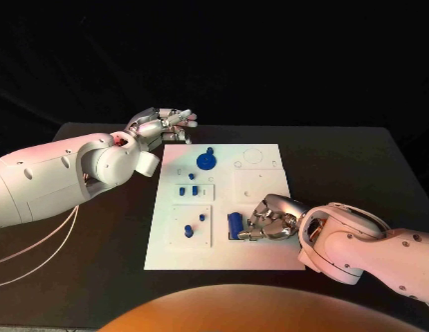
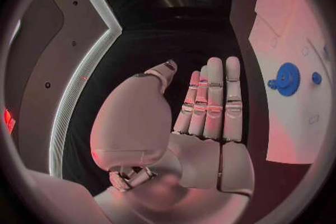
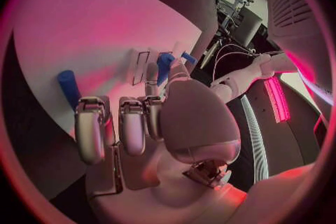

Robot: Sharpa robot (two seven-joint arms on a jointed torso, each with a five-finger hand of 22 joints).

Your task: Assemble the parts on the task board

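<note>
The white task board point(image 1: 225, 238) lies mid-table. A blue gear point(image 1: 207, 161) sits at its far end, with several small blue parts point(image 1: 187, 190) in the slots nearer me. A blue cylinder point(image 1: 235, 223) lies at the board's near right. My right hand point(image 1: 270, 221) hovers over the board just right of the cylinder, its fingers curled in with nothing visibly between them. In the right wrist view the cylinder point(image 3: 68, 87) lies beside the curled fingers point(image 3: 91, 129). My left hand point(image 1: 162, 124) hovers off the board's far left corner; its fingers point(image 2: 213, 101) are straight and hold nothing.
The black table point(image 1: 344, 159) stretches bare to the right of the board and beyond it. In the left wrist view the gear point(image 2: 286, 78) and a small blue part point(image 2: 316, 77) sit on the board point(image 2: 294, 123). White cables point(image 1: 35, 249) trail at the table's left.
</note>
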